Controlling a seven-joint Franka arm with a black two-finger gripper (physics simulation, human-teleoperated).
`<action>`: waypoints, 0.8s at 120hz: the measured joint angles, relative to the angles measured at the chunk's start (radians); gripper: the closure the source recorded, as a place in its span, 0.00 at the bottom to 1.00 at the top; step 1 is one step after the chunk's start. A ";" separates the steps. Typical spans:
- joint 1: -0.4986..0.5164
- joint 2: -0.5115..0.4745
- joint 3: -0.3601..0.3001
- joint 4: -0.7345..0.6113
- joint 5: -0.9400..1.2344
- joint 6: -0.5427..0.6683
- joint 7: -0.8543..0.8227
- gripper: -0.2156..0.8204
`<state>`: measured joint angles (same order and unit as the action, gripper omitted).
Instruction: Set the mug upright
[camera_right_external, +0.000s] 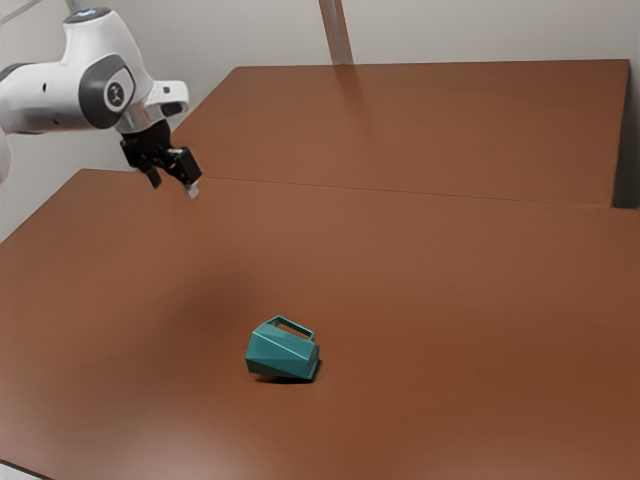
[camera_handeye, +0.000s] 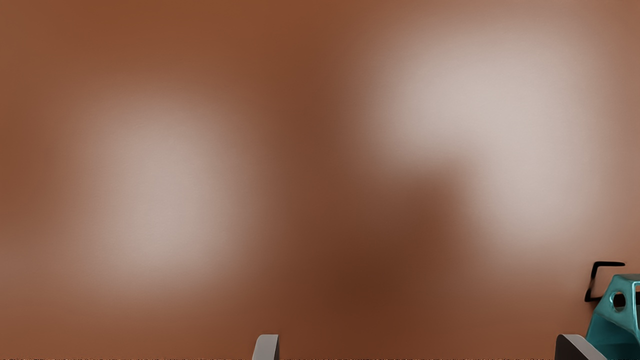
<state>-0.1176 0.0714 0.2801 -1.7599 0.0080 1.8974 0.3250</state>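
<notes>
A teal faceted mug (camera_right_external: 282, 352) lies on its side on the brown table, its handle facing up, in the lower middle of the exterior view. High above the table at the exterior view's upper left is the black gripper (camera_right_external: 176, 188), well apart from the mug. In the wrist view the gripper (camera_handeye: 417, 347) has its two fingertips wide apart with nothing between them. Part of the mug (camera_handeye: 612, 317) shows beside and beyond one fingertip, cut off by the picture's edge.
The brown table (camera_right_external: 420, 260) stretches across the exterior view, with a thin seam running across it. Pale walls (camera_right_external: 480, 30) stand behind, and a brown post (camera_right_external: 337, 32) rises at the table's far edge.
</notes>
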 joint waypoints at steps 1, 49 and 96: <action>-0.001 0.000 0.002 -0.002 -0.003 0.000 0.000 0.21; 0.019 -0.125 0.023 -0.334 -0.287 0.061 -0.007 0.21; -0.050 -0.030 0.025 -0.424 -0.493 0.095 -0.004 0.21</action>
<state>-0.1672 0.0412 0.3052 -2.1837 -0.4845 1.9924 0.3210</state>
